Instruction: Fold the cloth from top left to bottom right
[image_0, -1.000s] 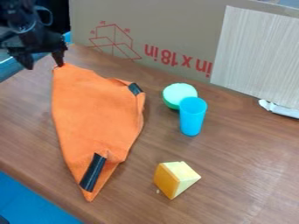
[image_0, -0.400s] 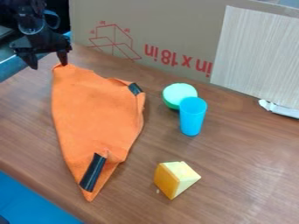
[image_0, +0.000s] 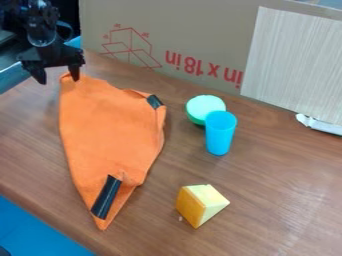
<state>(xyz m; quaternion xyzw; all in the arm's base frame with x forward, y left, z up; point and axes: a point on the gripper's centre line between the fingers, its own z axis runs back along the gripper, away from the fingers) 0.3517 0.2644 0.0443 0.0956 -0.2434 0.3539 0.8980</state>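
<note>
Hanging over the far left part of the worktop (image_0: 267, 185), the black end effector (image_0: 59, 80) has its two fingers spread well apart, pointing down, with nothing gripped between them. One finger comes right to the top tip of the orange cloth (image_0: 110, 130), though from where I'm standing I can't tell whether it touches the fabric or sits just above it. The other finger is off to the left of that tip.

From there the cloth stretches toward the near edge of the worktop, wide through the middle and drawn to a sharp point at the near end. Its right side is uneven, with a bit of a ripple near the top. One dark strip (image_0: 154, 102) marks the upper right edge, and a longer dark patch (image_0: 106, 197) lies slantwise close to the near point.

Over to the right of the cloth, well apart from it, a blue cup (image_0: 220, 134) stands upright, partly in front of a round green thing (image_0: 202, 108); I can't tell if those two touch. Nearer me is a yellow wedge (image_0: 200, 204), like a chunk of cheese, with a paler top.

Along the back there's a cardboard box (image_0: 194, 30) with red markings, and a pale, finely striped panel (image_0: 297, 65) in front of its right part. Something white (image_0: 320, 124) pokes out at the panel's bottom edge.
</note>
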